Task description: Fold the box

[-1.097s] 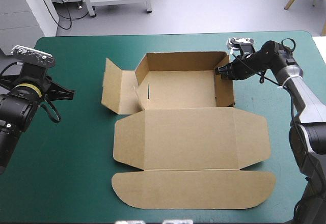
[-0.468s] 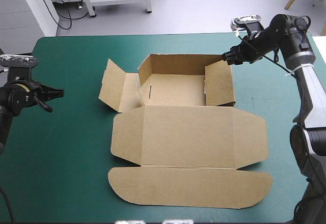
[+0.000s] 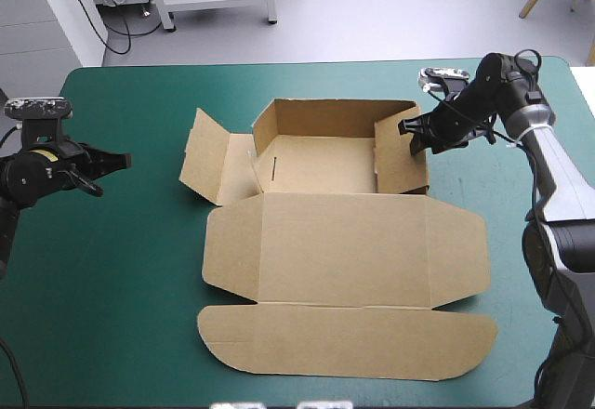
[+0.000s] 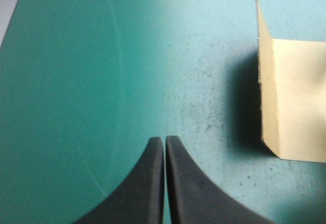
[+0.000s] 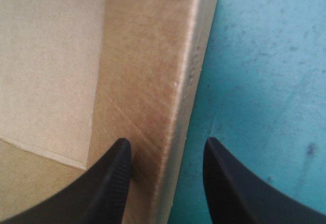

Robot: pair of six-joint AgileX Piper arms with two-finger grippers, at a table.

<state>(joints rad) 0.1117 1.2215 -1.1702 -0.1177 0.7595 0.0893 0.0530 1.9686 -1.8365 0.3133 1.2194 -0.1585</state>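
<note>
The brown box [image 3: 325,163] lies mid-table as an open tray, with its back wall and right wall [image 3: 403,153] raised. Its left flap [image 3: 206,156] splays outward, and the lid [image 3: 344,251] lies flat toward the front with its rounded tuck flap [image 3: 349,339]. My right gripper [image 3: 412,137] is open at the middle of the right wall's top edge. In the right wrist view, the right gripper [image 5: 167,142] straddles the wall's upper edge [image 5: 183,76], one finger inside and one outside. My left gripper [image 3: 124,159] is shut and holds nothing, well left of the box. The left wrist view shows the left gripper [image 4: 164,139] over the cover, the left flap [image 4: 293,96] off to the right.
A stretch of teal-green cover [image 3: 139,242] lies between the left gripper and the box's left flap. A narrower strip of cover [image 3: 483,177] runs to the right of the box. The tuck flap reaches close to the table's front edge.
The right gripper lifted away from the right wall, then came back down over its top edge. The box shifted slightly left. The left arm drew back to the left.
</note>
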